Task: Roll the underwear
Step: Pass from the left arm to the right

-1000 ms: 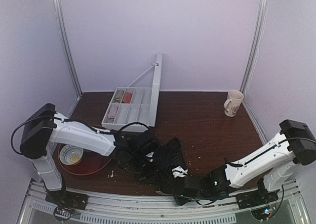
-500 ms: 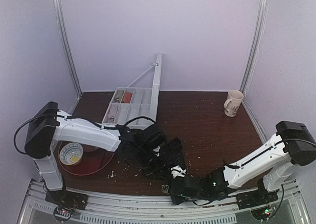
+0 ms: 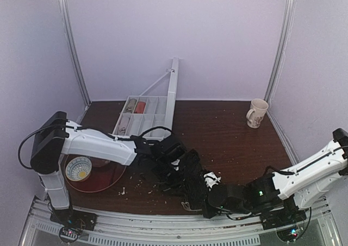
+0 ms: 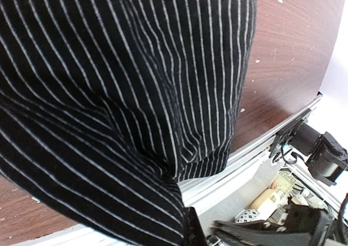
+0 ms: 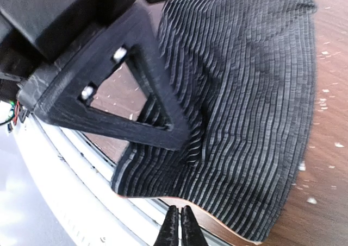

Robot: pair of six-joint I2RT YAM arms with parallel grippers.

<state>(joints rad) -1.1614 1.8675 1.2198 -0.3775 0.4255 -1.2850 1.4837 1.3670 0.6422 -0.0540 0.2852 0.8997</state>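
Underwear [image 3: 191,172] bunched near-centre of tabletop [image 3: 228,132]. Left gripper [image 3: 171,169] on its left edge, prob. pinning for the roll; grip can't tell. Right gripper [image 5: 179,219] clenched at near hem, nothing visibly between.

The near middle of the table [image 3: 228,137] is being crowded: the underwear [image 3: 193,172] is being hemmed in by the left arm [image 3: 98,145] on one side and the right arm [image 3: 304,175] on the other. The far left is being blocked by the box [image 3: 142,120] with its raised lid [image 3: 173,88], and the near left by the tray [image 3: 103,180] and bowl [image 3: 79,169]. A wide, crumb-strewn stretch is being left open between the box and the mug [image 3: 256,113].
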